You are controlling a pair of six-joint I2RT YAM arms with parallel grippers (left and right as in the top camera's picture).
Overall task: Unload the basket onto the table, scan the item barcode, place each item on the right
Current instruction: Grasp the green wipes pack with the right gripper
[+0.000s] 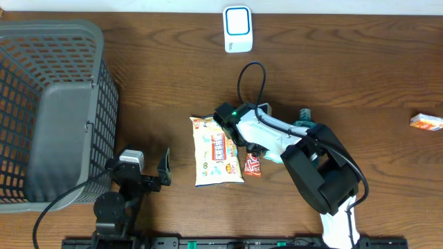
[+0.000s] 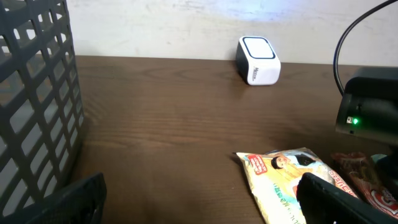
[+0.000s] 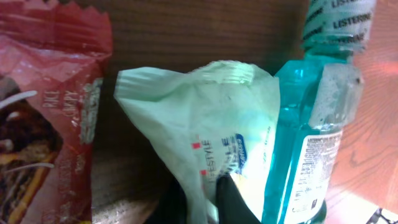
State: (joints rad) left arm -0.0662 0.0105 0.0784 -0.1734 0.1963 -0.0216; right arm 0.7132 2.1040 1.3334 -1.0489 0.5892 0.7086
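My right gripper (image 3: 202,200) is shut on the lower edge of a pale green and white packet (image 3: 205,118), its dark fingers (image 3: 235,199) pinching the film. In the overhead view the right gripper (image 1: 253,147) sits among the items at the table's middle. A red snack packet (image 3: 43,118) lies to one side of it and a teal Listerine bottle (image 3: 311,130) lies on the other. The white and blue scanner (image 1: 237,29) stands at the far edge, also in the left wrist view (image 2: 258,60). My left gripper (image 1: 143,173) rests open and empty near the front.
A grey mesh basket (image 1: 48,104) fills the left side. A yellow snack bag (image 1: 217,151) lies flat left of the right gripper, with the red packet (image 1: 252,164) beside it. A small orange box (image 1: 426,122) lies at the far right. A black cable (image 1: 250,79) loops behind the right wrist.
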